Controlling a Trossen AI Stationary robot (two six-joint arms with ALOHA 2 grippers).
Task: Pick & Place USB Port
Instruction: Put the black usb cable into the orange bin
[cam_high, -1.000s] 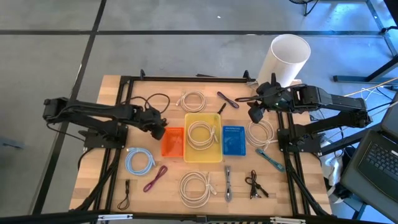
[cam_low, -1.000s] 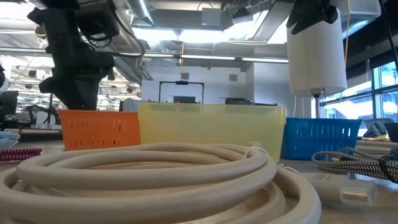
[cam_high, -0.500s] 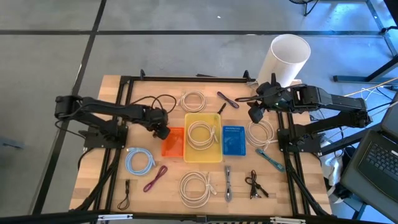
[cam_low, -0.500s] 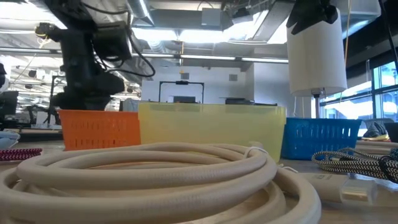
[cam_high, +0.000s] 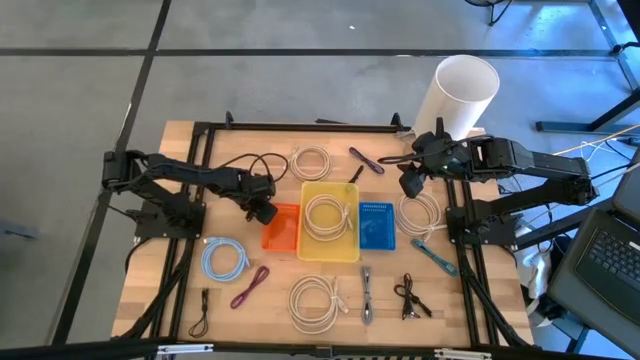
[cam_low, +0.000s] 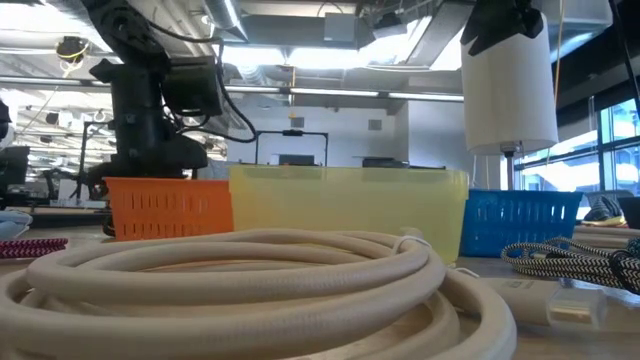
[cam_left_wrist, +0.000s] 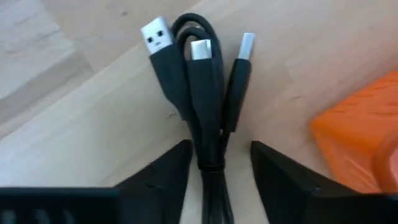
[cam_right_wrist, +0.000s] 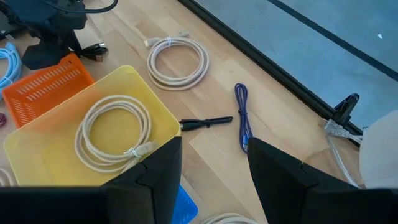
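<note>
The black USB cable lies on the worktop toward its far left, just beside the orange basket. It is straddled by the left gripper, jaws partly open and not yet clamped. They should be closed squarely on the bundled strands, clear of the basket. The right gripper is held partly open near the far right corner.

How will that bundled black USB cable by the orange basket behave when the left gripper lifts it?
The black USB cable is folded into loops, so it probably hangs limp. It looks thin, so likely light. The plug ends poke out loose beyond the left gripper, so they may swing or snag the orange basket beside it.
</note>
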